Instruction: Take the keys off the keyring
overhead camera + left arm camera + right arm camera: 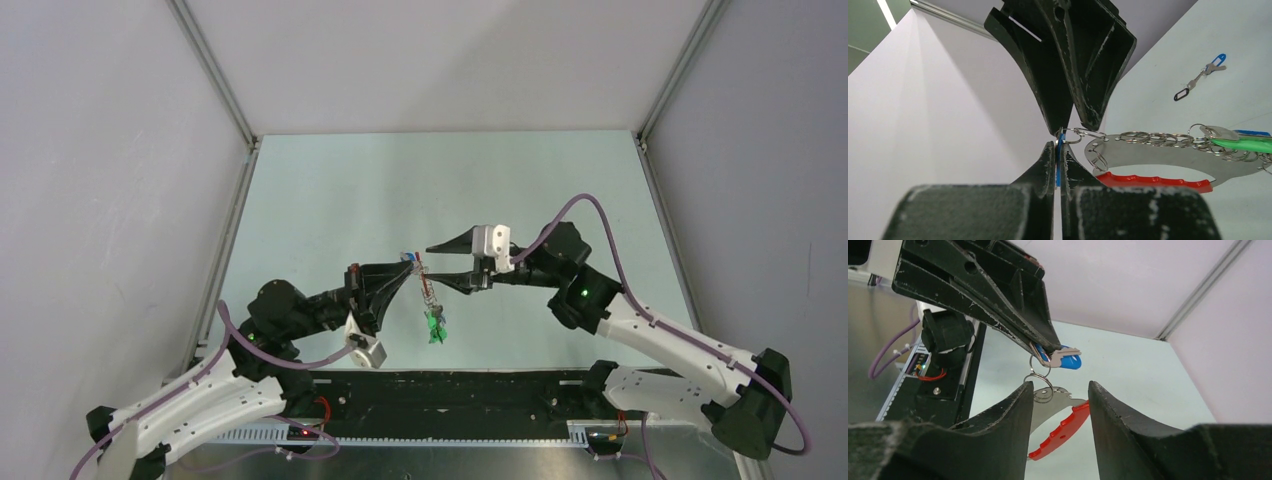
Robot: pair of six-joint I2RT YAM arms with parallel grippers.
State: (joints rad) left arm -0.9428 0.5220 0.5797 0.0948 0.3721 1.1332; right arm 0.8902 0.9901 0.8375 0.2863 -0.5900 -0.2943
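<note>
Top view: the keyring [429,296] hangs mid-frame over the pale green table [330,190], with white walls [110,150] around. Left wrist: the left gripper [1058,146] clenches a blue key [1059,165] at centre. Right wrist: the right gripper [1060,387] is spread open beside the keyring.

White arms [668,340] with black joints, scuffed black jaws, trailing purple cables [590,201].

Pale green table [400,190] between plain white walls [100,200]
</note>
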